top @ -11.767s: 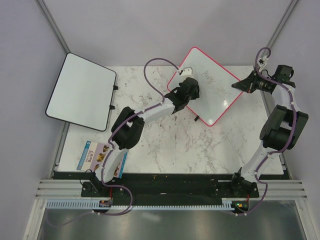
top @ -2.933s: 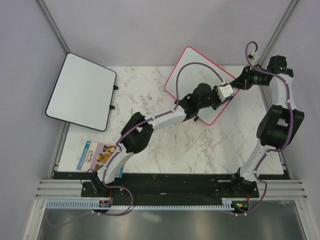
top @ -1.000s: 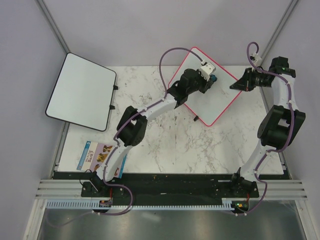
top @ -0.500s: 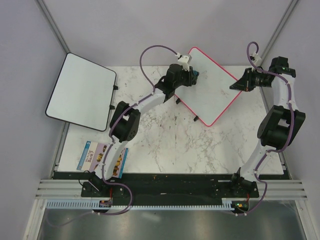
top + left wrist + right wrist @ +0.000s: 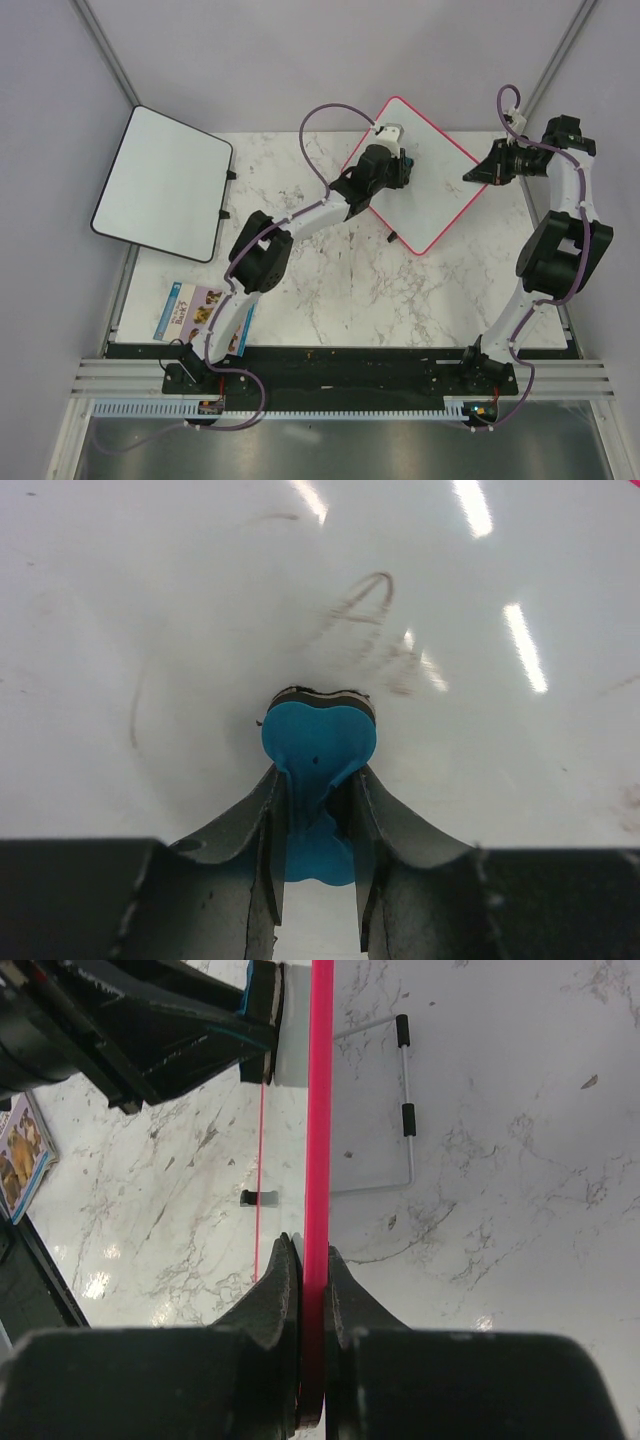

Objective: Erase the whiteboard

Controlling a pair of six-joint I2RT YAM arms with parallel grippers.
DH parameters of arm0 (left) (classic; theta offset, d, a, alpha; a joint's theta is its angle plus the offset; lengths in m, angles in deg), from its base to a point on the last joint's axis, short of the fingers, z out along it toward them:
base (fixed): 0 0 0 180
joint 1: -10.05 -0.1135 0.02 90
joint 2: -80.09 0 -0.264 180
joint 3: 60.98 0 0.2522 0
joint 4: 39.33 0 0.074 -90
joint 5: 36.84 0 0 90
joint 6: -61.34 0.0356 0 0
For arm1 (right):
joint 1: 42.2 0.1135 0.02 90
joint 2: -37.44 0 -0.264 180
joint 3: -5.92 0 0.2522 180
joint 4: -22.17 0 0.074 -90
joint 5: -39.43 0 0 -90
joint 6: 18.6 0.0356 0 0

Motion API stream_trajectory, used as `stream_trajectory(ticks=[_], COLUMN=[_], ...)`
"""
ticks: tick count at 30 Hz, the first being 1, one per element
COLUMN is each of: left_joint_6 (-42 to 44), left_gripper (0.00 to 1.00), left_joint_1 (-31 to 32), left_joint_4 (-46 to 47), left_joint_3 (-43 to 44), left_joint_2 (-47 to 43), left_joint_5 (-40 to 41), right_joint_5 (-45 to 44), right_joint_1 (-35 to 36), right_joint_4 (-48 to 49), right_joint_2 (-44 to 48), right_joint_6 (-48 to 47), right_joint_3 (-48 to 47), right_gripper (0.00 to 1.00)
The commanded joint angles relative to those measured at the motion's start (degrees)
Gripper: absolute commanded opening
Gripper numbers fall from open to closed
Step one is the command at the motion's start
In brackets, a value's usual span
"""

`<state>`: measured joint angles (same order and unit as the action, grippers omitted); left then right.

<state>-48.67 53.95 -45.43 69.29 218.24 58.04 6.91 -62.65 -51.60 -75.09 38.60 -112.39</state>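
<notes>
The whiteboard (image 5: 430, 190), pink-framed, sits turned like a diamond at the back of the marble table. My left gripper (image 5: 397, 166) is over its upper left part, shut on a blue eraser (image 5: 318, 738) that presses on the white surface (image 5: 150, 600). Faint grey scribbles (image 5: 365, 605) lie just ahead of the eraser. My right gripper (image 5: 480, 172) is shut on the board's right corner. In the right wrist view the pink frame (image 5: 321, 1110) runs edge-on between the closed jaws of the right gripper (image 5: 312, 1252), with the eraser (image 5: 262, 995) at the far end.
A black-framed white board (image 5: 165, 185) overhangs the table's left back corner. A picture booklet (image 5: 200, 315) lies at the front left. The whiteboard's wire stand (image 5: 405, 1110) and a small black foot (image 5: 258, 1197) show beneath it on the marble table (image 5: 350, 290).
The left gripper swept the eraser left to the board's upper left edge, then came back right onto the surface. The right gripper has kept its grip on the frame.
</notes>
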Motion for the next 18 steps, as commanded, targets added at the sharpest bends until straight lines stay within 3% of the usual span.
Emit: stream_trajectory(ticks=[1, 8, 18], left_joint_6=[-0.91, 2.17, 3.40], left_gripper=[0.02, 0.02, 0.02], left_joint_1=[7.87, 5.24, -3.64], left_joint_4=[-6.52, -5.73, -4.23], left_joint_3=[0.82, 3.01, 6.80], left_joint_2=[3.89, 3.36, 4.32], left_joint_5=[-5.24, 4.85, 9.26], right_joint_5=[-8.08, -7.99, -7.99], right_joint_1=[6.65, 6.65, 6.74], right_joint_4=[-13.03, -12.94, -13.03], right_joint_2=[-3.40, -3.31, -3.05], right_joint_6=[-18.44, -18.53, -18.62], right_joint_3=[5.23, 5.33, 5.68], right_gripper=[0.00, 0.00, 0.00])
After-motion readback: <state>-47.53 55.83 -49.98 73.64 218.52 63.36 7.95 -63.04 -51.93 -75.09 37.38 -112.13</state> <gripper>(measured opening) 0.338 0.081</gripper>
